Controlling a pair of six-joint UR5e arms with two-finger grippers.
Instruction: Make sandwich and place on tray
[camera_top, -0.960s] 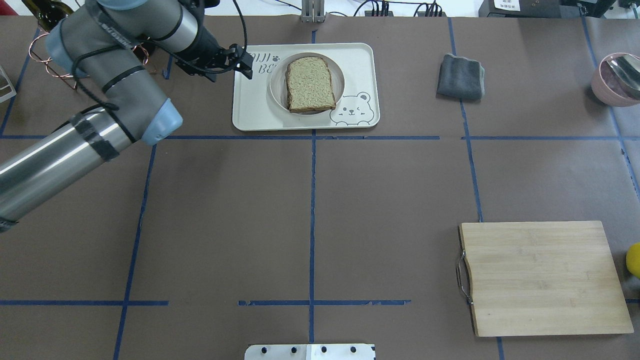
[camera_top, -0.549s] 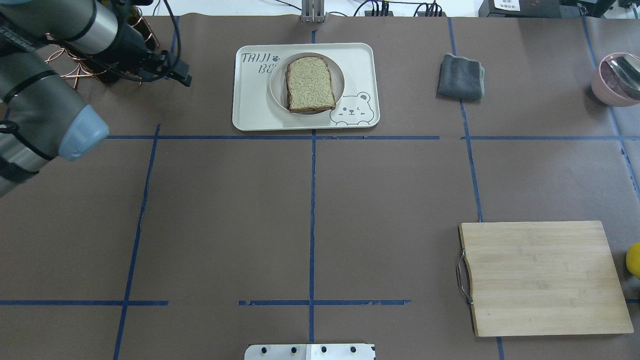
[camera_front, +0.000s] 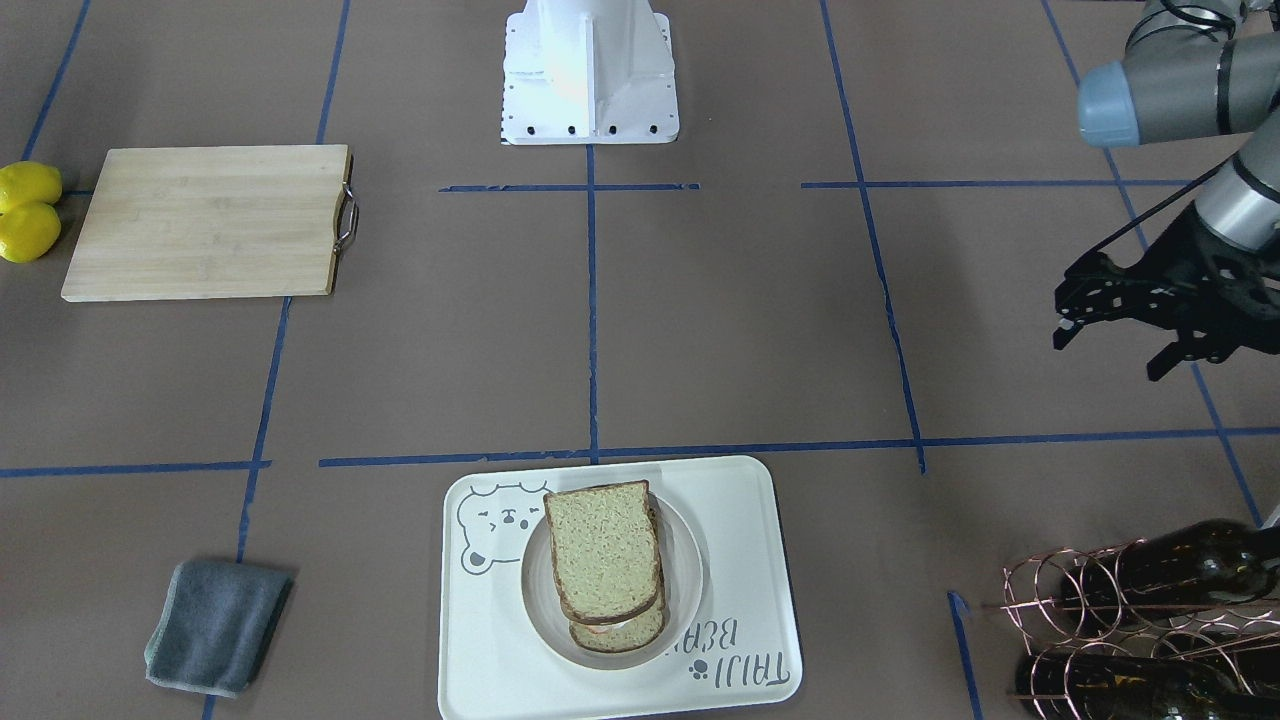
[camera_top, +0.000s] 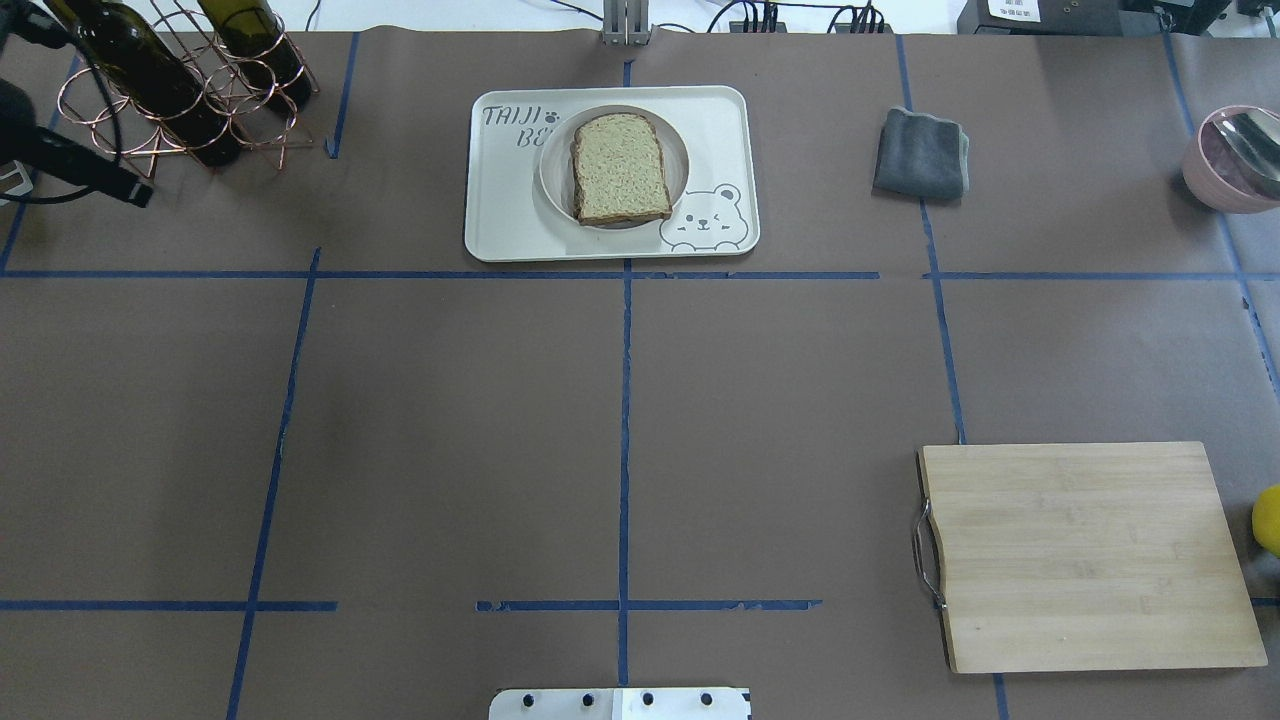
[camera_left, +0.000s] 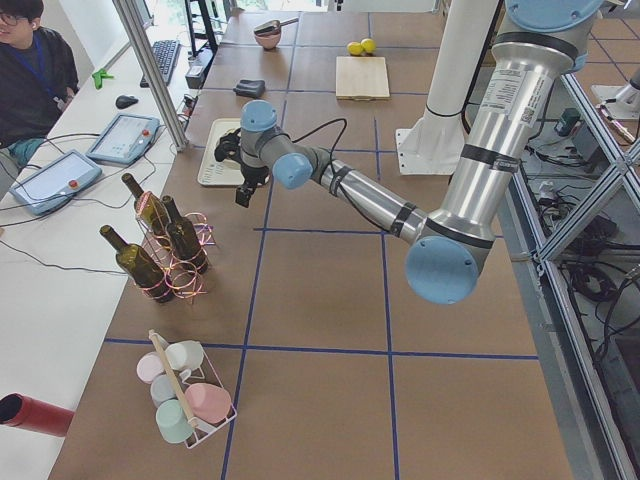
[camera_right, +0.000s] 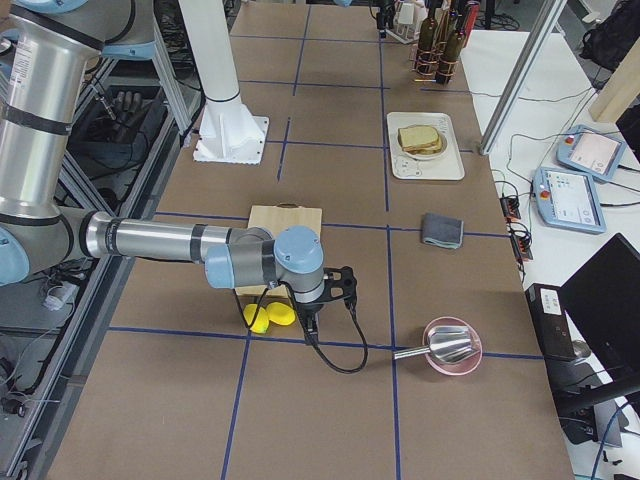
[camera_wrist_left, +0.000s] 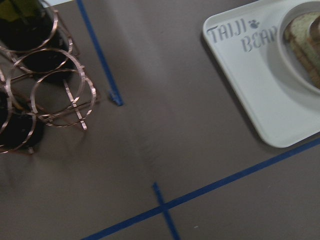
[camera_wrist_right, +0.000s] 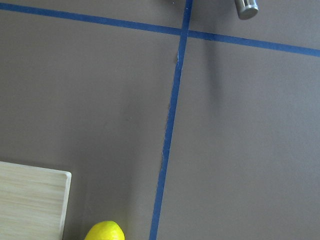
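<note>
The left arm was stretched forward from a low elbow across the table's left side, with its wrist bent so that the left gripper (camera_front: 1110, 352) pointed down and inward over bare brown table paper (camera_top: 450, 420). Its jaws were spread apart and nothing was held between them. It was poised near the copper wine rack (camera_top: 190, 110) and well apart from the tray (camera_top: 500, 215).

The right arm was laid out low and nearly level along the table's right side, and its wrist was turned down. The right gripper (camera_right: 322, 305) was hung well above the table, close to two lemons (camera_right: 265, 318) and near the wooden cutting board (camera_right: 285, 222). Its jaws were parted.

The sandwich (camera_top: 620, 165) was seen in a round white bowl (camera_top: 553, 170) that was set on the tray at the far middle of the table. The upper slice was shifted slightly off the lower one, and a white edge of filling was shown between them. A folded grey cloth (camera_top: 920, 152) was laid well to the tray's right.
</note>
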